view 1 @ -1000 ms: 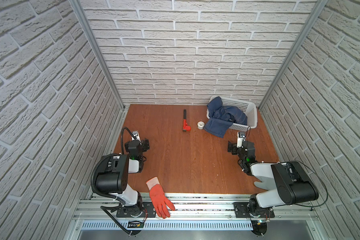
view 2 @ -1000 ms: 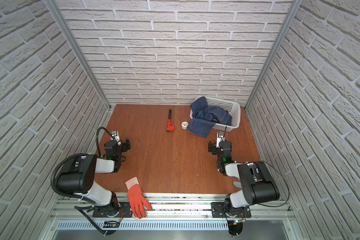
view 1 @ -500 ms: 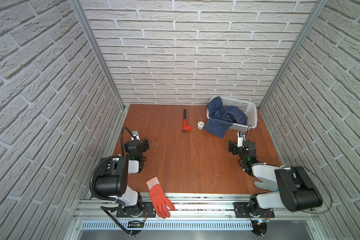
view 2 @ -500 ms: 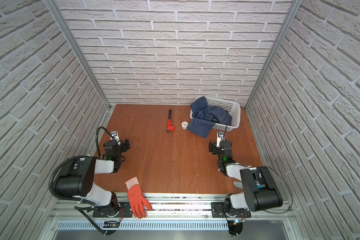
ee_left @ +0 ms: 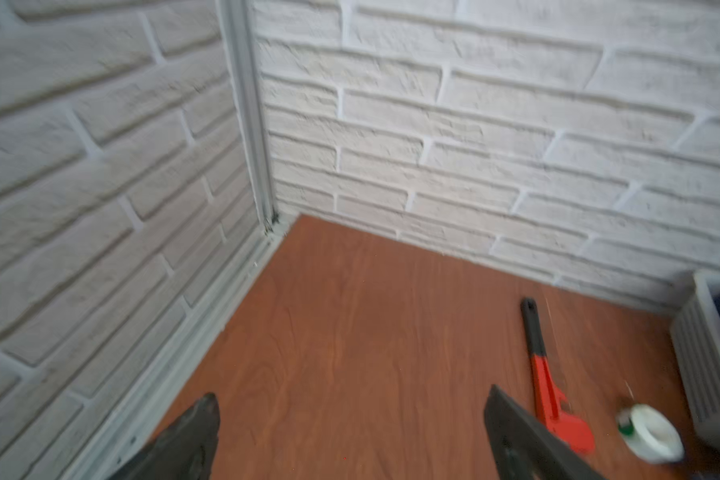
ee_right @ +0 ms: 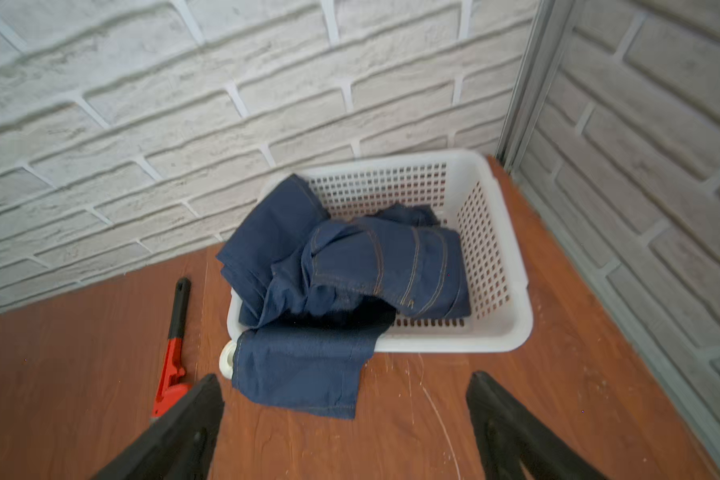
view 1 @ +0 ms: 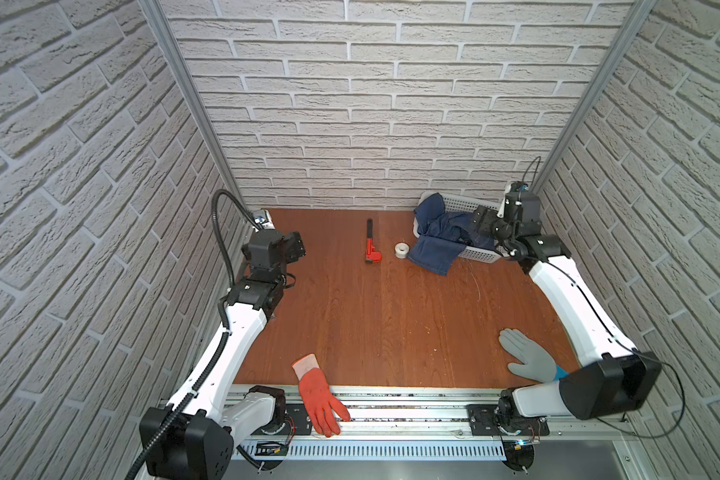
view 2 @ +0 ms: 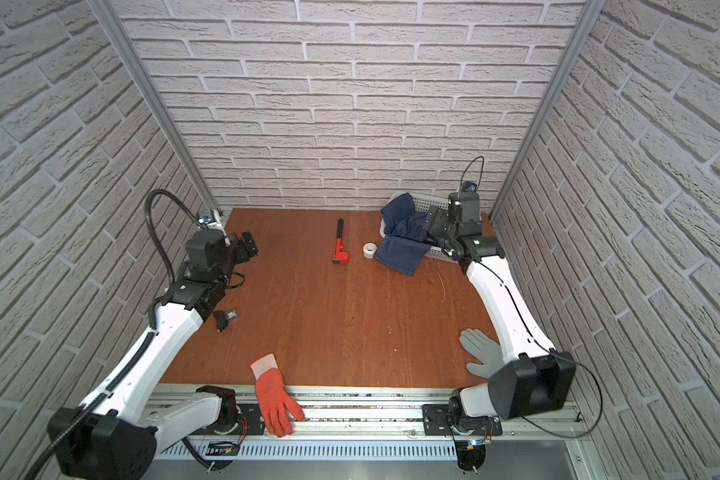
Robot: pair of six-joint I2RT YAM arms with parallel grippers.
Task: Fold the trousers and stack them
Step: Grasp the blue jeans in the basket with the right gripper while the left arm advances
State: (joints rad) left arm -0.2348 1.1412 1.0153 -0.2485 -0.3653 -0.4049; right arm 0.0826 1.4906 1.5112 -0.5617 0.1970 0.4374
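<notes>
The trousers are dark blue jeans with tan stitching, bundled in a white basket at the back right. One leg hangs over the basket's rim onto the table. My right gripper hovers high above the table, well short of the jeans, open with nothing between its fingers. My left gripper is raised over the back left of the table, open and holding nothing.
A red pipe wrench and a white tape roll lie left of the basket. An orange-red glove overhangs the front rail. A grey glove lies front right beside the right arm. Brick walls close three sides.
Both arms have unfolded from near the front rail and reached toward the back. The right gripper now hovers high above the table, and more of the grey glove has come into view.
</notes>
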